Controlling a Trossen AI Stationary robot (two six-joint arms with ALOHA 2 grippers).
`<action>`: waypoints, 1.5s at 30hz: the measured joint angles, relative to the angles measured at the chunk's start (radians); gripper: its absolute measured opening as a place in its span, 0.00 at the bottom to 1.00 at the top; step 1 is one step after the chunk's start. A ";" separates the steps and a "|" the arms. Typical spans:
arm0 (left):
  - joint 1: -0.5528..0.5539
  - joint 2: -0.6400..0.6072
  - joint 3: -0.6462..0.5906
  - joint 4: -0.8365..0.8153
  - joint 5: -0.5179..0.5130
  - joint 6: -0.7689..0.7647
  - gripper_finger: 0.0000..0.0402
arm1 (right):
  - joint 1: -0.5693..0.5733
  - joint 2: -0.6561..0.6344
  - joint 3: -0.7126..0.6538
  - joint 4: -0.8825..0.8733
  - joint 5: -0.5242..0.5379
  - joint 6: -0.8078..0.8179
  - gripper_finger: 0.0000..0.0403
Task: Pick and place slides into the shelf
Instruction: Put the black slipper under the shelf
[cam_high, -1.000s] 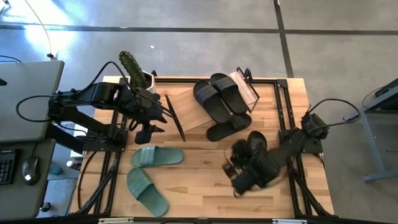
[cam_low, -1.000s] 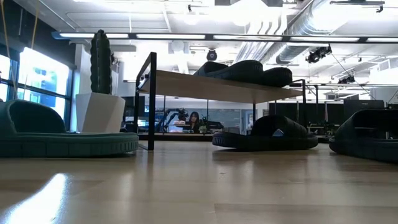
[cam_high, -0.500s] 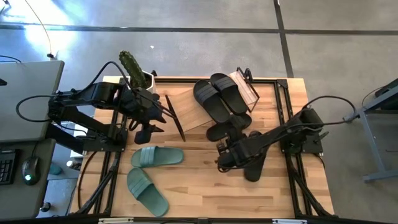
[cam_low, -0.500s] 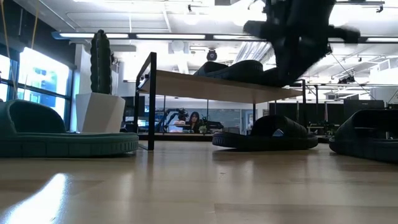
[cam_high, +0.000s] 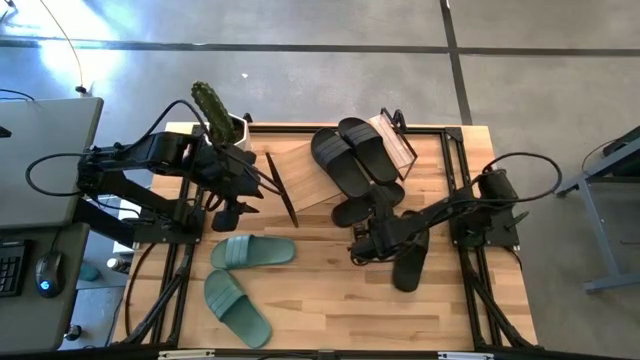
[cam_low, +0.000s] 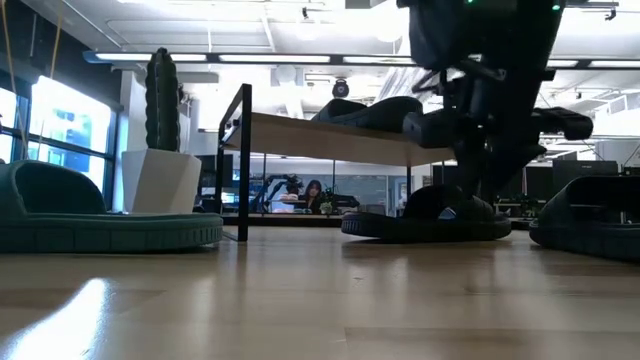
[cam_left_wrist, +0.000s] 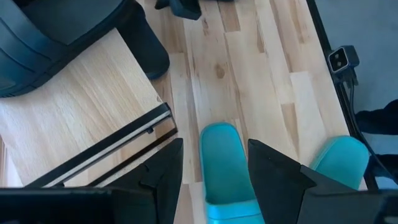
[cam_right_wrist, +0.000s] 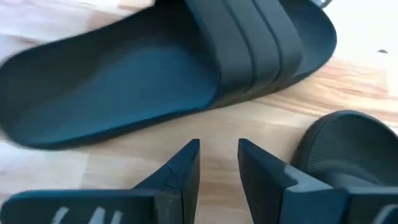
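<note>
Two black slides (cam_high: 350, 155) lie on top of the shelf (cam_high: 305, 180), a light board on a black wire frame. A third black slide (cam_high: 362, 207) rests sole down on the table at the shelf's near edge, and a fourth (cam_high: 410, 258) lies to its right. Two sage green slides (cam_high: 252, 250) (cam_high: 235, 305) lie near the table's left. My right gripper (cam_high: 362, 240) (cam_right_wrist: 217, 163) hangs low and open just short of the third black slide (cam_right_wrist: 155, 68). My left gripper (cam_high: 232, 210) (cam_left_wrist: 214, 167) waits open above a green slide (cam_left_wrist: 227, 168).
A cactus in a white pot (cam_high: 222, 120) (cam_low: 160, 175) stands at the table's far left corner beside the shelf. Bare wood lies along the near edge (cam_high: 340, 320). The fourth black slide (cam_right_wrist: 348, 155) sits close to my right gripper's side.
My right gripper has swung from the near right of the table toward the left and far edge and come down to just above the table by the black slide at the shelf's near edge. No slide has moved.
</note>
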 joint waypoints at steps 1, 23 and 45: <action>0.000 0.000 0.000 0.001 0.000 0.001 0.41 | -0.007 0.000 -0.003 0.000 -0.005 0.000 0.25; 0.000 0.000 0.000 0.003 0.000 -0.011 0.41 | -0.068 0.018 -0.002 -0.019 0.153 -0.049 0.55; 0.000 0.000 0.000 0.004 0.000 -0.036 0.41 | -0.135 0.119 -0.002 -0.125 0.125 0.066 0.55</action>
